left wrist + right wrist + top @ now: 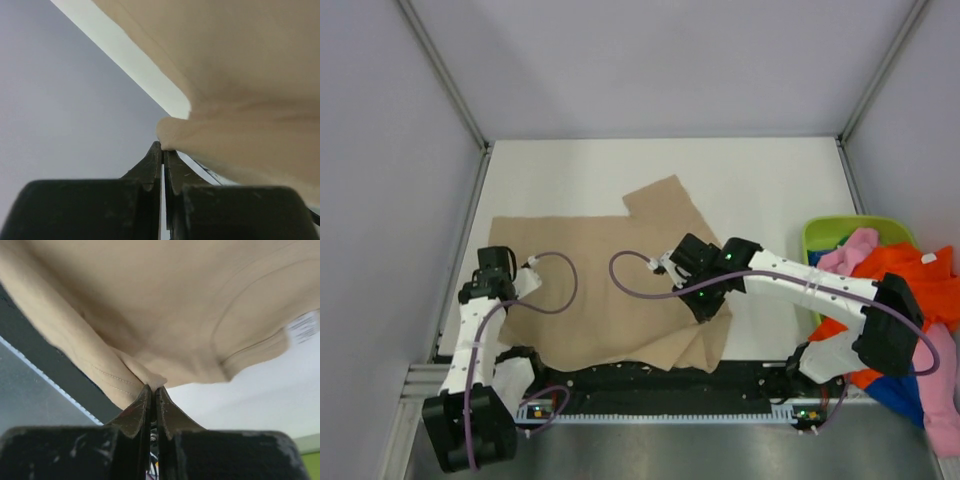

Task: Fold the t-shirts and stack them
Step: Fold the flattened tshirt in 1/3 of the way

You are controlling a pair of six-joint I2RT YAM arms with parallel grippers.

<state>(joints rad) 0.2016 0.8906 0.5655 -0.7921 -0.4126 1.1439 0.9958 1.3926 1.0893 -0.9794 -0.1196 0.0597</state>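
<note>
Left jaws, pressed together, pinch the tan shirt (590,320) at its left edge. It lies spread on the white desk (760,190), its near right corner rumpled, where the right jaws, likewise closed tight, nip a fold.

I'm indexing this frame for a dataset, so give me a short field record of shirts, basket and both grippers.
spread: tan cloth t-shirt, lying open on white table
left gripper: shut on the shirt's left edge
right gripper: shut on its right side
waiting: orange t-shirt, pink t-shirt, blue t-shirt, heaped in and over lime-green plastic basket, far right
folded stack: none visible
</note>
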